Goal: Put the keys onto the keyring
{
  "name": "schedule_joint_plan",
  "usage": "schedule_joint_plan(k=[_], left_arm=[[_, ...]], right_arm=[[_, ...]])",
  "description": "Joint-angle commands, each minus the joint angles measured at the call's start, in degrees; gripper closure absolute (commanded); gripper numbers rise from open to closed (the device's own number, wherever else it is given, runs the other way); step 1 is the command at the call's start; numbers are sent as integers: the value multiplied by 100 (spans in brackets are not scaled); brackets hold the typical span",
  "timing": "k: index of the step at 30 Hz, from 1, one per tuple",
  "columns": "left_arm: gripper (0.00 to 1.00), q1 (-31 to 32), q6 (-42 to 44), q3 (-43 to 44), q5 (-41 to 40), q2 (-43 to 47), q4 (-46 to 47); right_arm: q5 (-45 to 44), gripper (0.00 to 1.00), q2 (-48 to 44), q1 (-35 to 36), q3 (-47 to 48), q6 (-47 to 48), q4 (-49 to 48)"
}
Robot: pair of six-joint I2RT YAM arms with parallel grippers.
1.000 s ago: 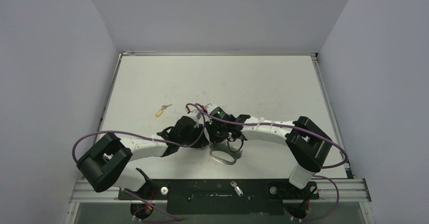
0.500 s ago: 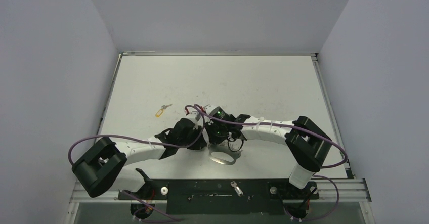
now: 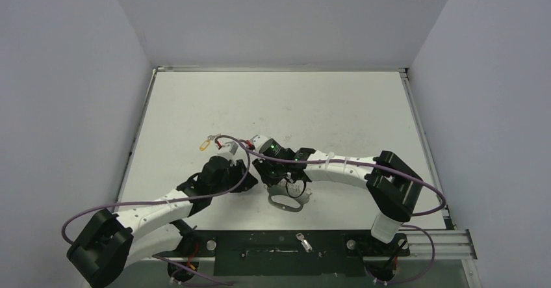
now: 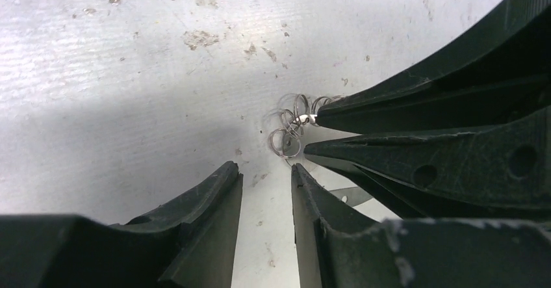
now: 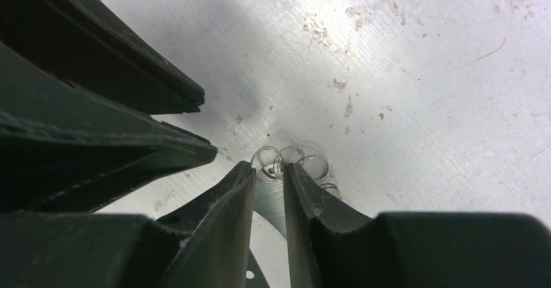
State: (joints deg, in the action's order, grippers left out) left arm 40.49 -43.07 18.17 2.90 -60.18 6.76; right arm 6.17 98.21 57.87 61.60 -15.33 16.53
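The keyring (image 3: 286,201), a flat silver oval loop, lies on the table in front of both wrists. Its chain of small rings (image 5: 295,164) shows just past my right fingertips, and also in the left wrist view (image 4: 289,129). My right gripper (image 5: 268,171) is closed to a narrow gap at the small rings. My left gripper (image 4: 265,170) is open and empty, its tips just short of the rings, facing the right fingers (image 4: 403,158). The key with the yellow tag (image 3: 206,144) lies to the far left. The black-headed key is out of view.
A small silver key (image 3: 303,241) lies on the black front rail between the arm bases. The purple cables (image 3: 130,205) arc over both arms. The table surface (image 3: 292,106) is scuffed. Grey walls enclose it on three sides.
My left arm has swung down and left, drawing its gripper back a little from the rings. My right gripper has shifted slightly left. The keyring has barely moved.
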Motion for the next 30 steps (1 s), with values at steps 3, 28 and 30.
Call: schedule_joint_plan(k=[3, 28, 30], left_arm=[[67, -435, -889, -80, 494, 250, 431], [64, -1188, -1373, -353, 954, 381, 176], [64, -1192, -1366, -358, 963, 340, 184]], right_arm=[[-409, 75, -22, 50, 131, 52, 83], [-2001, 79, 788, 818, 959, 259, 898], [-2019, 79, 830, 850, 989, 274, 911]])
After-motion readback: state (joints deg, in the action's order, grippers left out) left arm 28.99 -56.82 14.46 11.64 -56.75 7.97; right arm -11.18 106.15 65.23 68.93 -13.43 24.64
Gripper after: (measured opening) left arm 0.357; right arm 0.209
